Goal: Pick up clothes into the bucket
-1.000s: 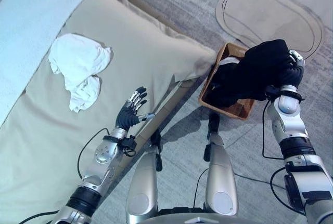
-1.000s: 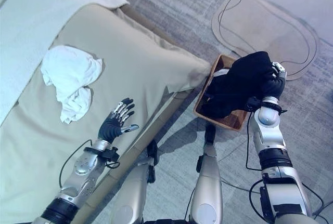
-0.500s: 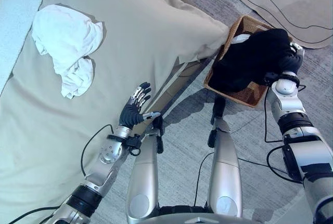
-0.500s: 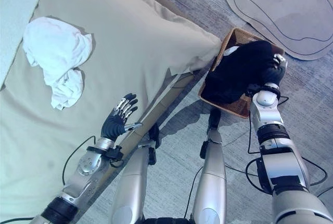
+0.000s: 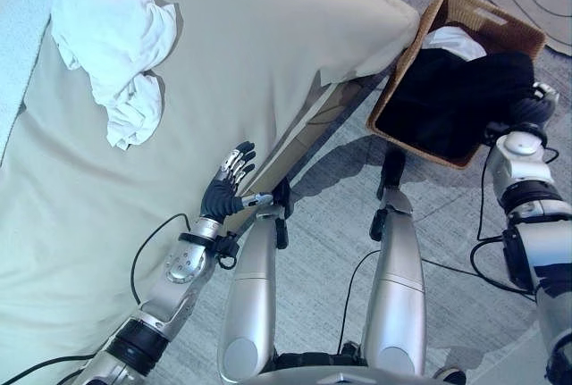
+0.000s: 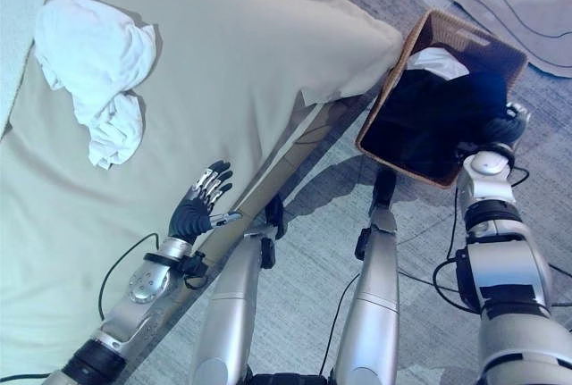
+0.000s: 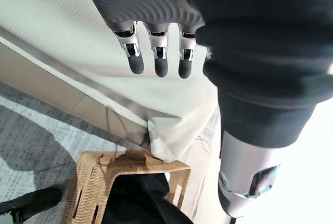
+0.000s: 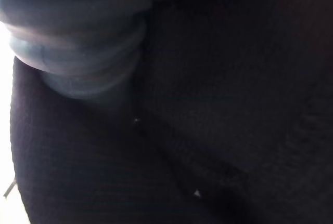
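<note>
1. The bed (image 5: 250, 63), covered by a beige spread, carries what is left of the task: a crumpled white garment (image 5: 116, 41) is seen lying near the spread's far left edge, well apart from both hands. It is judged to be the remaining item, not yet picked up.

2. The woven basket (image 5: 487, 23), which serves as the bucket, stands on the grey carpeted floor (image 5: 331, 224) just beside the bed's corner, where the spread hangs over. Part of the task is judged done, since clothes are already inside it.

3. A black garment (image 5: 456, 99) is seen bulked up in the basket, filling most of its opening and rising to the rim on the near side. It looks soft, thick and heavily folded; in the right wrist view its dark knitted cloth (image 8: 218, 109) is seen pressed right against the camera.

4. A small white piece of cloth (image 5: 451, 38) is seen tucked at the basket's far edge, partly under the black one.

5. The right hand (image 6: 502, 126) is placed at the basket's right rim, buried in the black garment. The garment is judged to be still grasped.

6. The left hand (image 5: 228, 184) is held over the bed's near edge with fingers straight and spread, nothing being held; this is confirmed in the left wrist view (image 7: 156, 52).
</note>
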`<state>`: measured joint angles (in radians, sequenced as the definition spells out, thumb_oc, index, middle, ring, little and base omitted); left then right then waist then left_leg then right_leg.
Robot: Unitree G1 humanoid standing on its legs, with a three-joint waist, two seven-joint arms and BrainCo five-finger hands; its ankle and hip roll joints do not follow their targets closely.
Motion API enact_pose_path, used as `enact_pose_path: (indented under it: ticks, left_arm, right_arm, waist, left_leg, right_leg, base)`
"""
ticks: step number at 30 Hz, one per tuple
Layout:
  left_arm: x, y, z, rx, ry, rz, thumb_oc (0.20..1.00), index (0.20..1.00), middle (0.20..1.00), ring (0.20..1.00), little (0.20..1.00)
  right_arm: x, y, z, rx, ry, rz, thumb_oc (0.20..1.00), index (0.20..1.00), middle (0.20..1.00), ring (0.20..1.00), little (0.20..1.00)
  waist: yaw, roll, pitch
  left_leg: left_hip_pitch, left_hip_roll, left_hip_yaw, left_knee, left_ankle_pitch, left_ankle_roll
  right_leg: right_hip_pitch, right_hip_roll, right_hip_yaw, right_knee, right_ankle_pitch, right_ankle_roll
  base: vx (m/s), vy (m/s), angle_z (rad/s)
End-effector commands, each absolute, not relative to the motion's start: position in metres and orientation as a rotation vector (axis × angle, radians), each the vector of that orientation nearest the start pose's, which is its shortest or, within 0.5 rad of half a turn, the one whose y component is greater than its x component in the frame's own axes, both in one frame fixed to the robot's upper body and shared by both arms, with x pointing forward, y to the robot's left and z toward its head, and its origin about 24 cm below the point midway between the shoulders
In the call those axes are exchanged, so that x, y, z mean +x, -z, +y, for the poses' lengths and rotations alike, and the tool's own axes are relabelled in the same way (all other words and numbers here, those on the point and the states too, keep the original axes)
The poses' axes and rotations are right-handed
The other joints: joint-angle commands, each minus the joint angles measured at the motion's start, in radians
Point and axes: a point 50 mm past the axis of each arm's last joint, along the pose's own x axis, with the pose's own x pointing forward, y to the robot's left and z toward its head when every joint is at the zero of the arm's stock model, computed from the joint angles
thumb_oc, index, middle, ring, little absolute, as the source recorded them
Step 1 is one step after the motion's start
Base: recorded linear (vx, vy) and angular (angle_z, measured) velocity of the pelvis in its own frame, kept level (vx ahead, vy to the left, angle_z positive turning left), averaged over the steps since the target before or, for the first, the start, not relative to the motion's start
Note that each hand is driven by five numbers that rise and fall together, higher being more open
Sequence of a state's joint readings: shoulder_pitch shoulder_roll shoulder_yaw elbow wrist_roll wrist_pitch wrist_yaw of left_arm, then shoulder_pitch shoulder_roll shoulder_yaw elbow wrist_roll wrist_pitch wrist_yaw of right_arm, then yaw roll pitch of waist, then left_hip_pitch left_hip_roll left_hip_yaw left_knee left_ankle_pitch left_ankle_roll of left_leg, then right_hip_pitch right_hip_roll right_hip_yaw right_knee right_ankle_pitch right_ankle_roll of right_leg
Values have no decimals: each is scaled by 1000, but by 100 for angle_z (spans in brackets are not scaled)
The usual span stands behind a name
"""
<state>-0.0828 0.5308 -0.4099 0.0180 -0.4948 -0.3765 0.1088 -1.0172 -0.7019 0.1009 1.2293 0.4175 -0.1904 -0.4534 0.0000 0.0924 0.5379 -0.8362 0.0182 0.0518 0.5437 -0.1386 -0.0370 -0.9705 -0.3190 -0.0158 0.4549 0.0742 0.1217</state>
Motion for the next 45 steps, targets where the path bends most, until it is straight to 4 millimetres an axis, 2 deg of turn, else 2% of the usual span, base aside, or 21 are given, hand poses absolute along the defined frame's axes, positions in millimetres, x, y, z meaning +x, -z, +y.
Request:
enact_pose_path:
  ticks: [1, 2, 3, 7, 8, 17, 21, 22, 24, 26, 28, 29, 30, 31, 32, 33, 35, 36, 39, 44, 45]
  left_arm:
    - [239, -84, 161, -78, 259, -302, 1000, 1000, 1000, 1000, 1000]
    - [239, -83, 160, -78, 259, -300, 1000, 1000, 1000, 1000, 1000]
    - [239, -82, 160, -75, 261, -295, 1000, 1000, 1000, 1000, 1000]
    - [241, -82, 159, -63, 267, -297, 1000, 1000, 1000, 1000, 1000]
    - [241, -84, 160, -60, 266, -304, 1000, 1000, 1000, 1000, 1000]
    - [248, -86, 163, -61, 247, -316, 1000, 1000, 1000, 1000, 1000]
    - [253, -82, 165, -59, 226, -303, 1000, 1000, 1000, 1000, 1000]
    - [255, -82, 170, -52, 210, -304, 1000, 1000, 1000, 1000, 1000]
    - [254, -80, 172, -49, 200, -296, 1000, 1000, 1000, 1000, 1000]
    - [253, -70, 181, -50, 166, -257, 1000, 1000, 1000, 1000, 1000]
    - [253, -67, 185, -57, 147, -243, 1000, 1000, 1000, 1000, 1000]
    - [253, -59, 191, -66, 107, -211, 1000, 1000, 1000, 1000, 1000]
    - [252, -59, 192, -66, 107, -211, 1000, 1000, 1000, 1000, 1000]
    - [250, -56, 197, -75, 75, -198, 1000, 1000, 1000, 1000, 1000]
    - [250, -56, 197, -75, 75, -198, 1000, 1000, 1000, 1000, 1000]
    - [249, -53, 204, -68, 42, -192, 1000, 1000, 1000, 1000, 1000]
    - [248, -50, 210, -36, 14, -182, 1000, 1000, 1000, 1000, 1000]
    - [247, -49, 210, -35, 14, -182, 1000, 1000, 1000, 1000, 1000]
    - [244, -43, 215, 35, -12, -169, 1000, 1000, 1000, 1000, 1000]
    - [245, -45, 214, 117, -21, -184, 1000, 1000, 1000, 1000, 1000]
    - [246, -46, 215, 144, -29, -192, 1000, 1000, 1000, 1000, 1000]
  right_arm:
    - [353, -218, -366, -210, 893, -246, 219, 219, 219, 219, 219]
    - [353, -217, -366, -209, 899, -244, 733, 733, 733, 733, 733]
    - [353, -215, -367, -213, 906, -232, 1000, 1000, 1000, 1000, 1000]
    - [353, -205, -367, -235, 920, -183, 1000, 1000, 1000, 1000, 1000]
    - [353, -203, -366, -245, 916, -174, 1000, 1000, 1000, 1000, 1000]
    - [352, -186, -362, -188, 897, -169, 1000, 1000, 1000, 1000, 1000]
    - [353, -176, -348, -144, 831, -214, 1000, 1000, 1000, 1000, 1000]
    - [349, -165, -335, -165, 748, -255, 1000, 1000, 1000, 1000, 1000]
    - [346, -159, -328, -183, 703, -275, 1000, 1000, 1000, 1000, 1000]
    - [335, -137, -313, -169, 640, -284, 1000, 1000, 1000, 1000, 1000]
    - [332, -130, -304, -143, 613, -289, 1000, 1000, 1000, 1000, 1000]
    - [323, -109, -291, -86, 574, -261, 1000, 1000, 1000, 1000, 1000]
    - [323, -109, -291, -85, 574, -260, 1000, 1000, 1000, 1000, 1000]
    - [315, -90, -281, -54, 531, -218, 1000, 1000, 1000, 1000, 1000]
    - [315, -90, -281, -54, 531, -218, 1000, 1000, 1000, 1000, 1000]
    - [308, -74, -269, -18, 493, -185, 1000, 1000, 1000, 1000, 1000]
    - [302, -59, -256, -16, 432, -144, 1000, 1000, 1000, 1000, 1000]
    - [301, -59, -256, -16, 432, -143, 1000, 1000, 1000, 1000, 1000]
    - [282, -34, -244, -60, 338, -68, 1000, 1000, 1000, 1000, 1000]
    - [269, -23, -234, -104, 255, -36, 1000, 1000, 1000, 1000, 1000]
    - [263, -20, -234, -66, 251, -32, 1000, 1000, 1000, 1000, 1000]
  waist:
    - [-17, 44, -37]
    - [-18, 44, -37]
    - [-18, 45, -38]
    - [-19, 42, -43]
    - [-21, 40, -39]
    - [-27, 21, -55]
    - [-34, -2, -68]
    - [-39, -16, -77]
    - [-42, -27, -85]
    - [-43, -43, -102]
    - [-46, -49, -105]
    - [-47, -58, -128]
    - [-48, -58, -129]
    - [-48, -64, -145]
    - [-48, -64, -145]
    - [-45, -72, -168]
    - [-39, -76, -193]
    - [-40, -76, -191]
    - [-27, -75, -241]
    - [-1, -78, -286]
    - [16, -82, -304]
  left_leg:
    - [-22, 13, -27, 4, 3, 3]
    - [-20, 12, -29, 4, 5, 3]
    - [-17, 13, -28, 1, 6, 2]
    - [2, 10, -30, -21, 17, 0]
    - [-1, 10, -22, -32, 49, 5]
    - [81, 17, -36, -90, 67, -4]
    - [162, 25, -46, -140, 79, -11]
    - [206, 30, -55, -159, 86, -14]
    - [240, 34, -63, -176, 89, -17]
    - [332, 46, -81, -226, 101, -25]
    - [366, 52, -87, -251, 110, -29]
    - [423, 65, -93, -295, 121, -35]
    - [424, 64, -94, -303, 130, -34]
    - [477, 74, -97, -342, 140, -38]
    - [477, 74, -98, -344, 141, -38]
    - [517, 83, -100, -371, 148, -42]
    - [560, 88, -103, -401, 157, -44]
    - [565, 89, -103, -405, 158, -44]
    - [631, 100, -121, -464, 179, -48]
    - [672, 107, -153, -504, 199, -66]
    - [687, 114, -180, -513, 205, -78]
  right_leg:
    - [41, 2, 27, 151, -134, 34]
    - [42, 1, 27, 154, -134, 35]
    - [43, 0, 25, 155, -135, 34]
    - [59, 1, 19, 143, -131, 33]
    - [59, -1, 11, 126, -99, 25]
    - [150, 9, -17, 62, -83, 29]
    - [237, 17, -38, 16, -72, 34]
    - [293, 19, -49, -4, -71, 36]
    - [335, 21, -61, -23, -72, 36]
    - [446, 20, -101, -70, -70, 39]
    - [489, 24, -114, -98, -66, 41]
    - [552, 27, -135, -138, -62, 43]
    - [555, 26, -138, -147, -55, 42]
    - [611, 32, -154, -180, -51, 43]
    - [612, 32, -155, -181, -50, 43]
    - [655, 36, -166, -207, -46, 44]
    - [708, 38, -183, -239, -42, 46]
    - [713, 39, -185, -243, -41, 46]
    - [796, 47, -224, -295, -41, 50]
    - [873, 57, -286, -327, -50, 52]
    - [910, 71, -315, -323, -71, 47]
  base:
    - [0, 0, 0]
    - [0, 0, 0]
    - [0, 0, 0]
    - [-26, -3, 3]
    - [-95, -1, 6]
    - [-14, -6, 2]
    - [30, -53, 2]
    - [57, -74, -2]
    - [97, -94, -2]
    - [125, -118, 17]
    - [87, -70, 13]
    - [102, -65, -2]
    - [129, -79, 3]
    - [47, -41, 5]
    - [106, -75, 10]
    - [88, -47, 8]
    - [90, -49, 9]
    - [76, -37, 11]
    - [120, -57, 14]
    - [81, -66, 39]
    - [83, -89, 39]
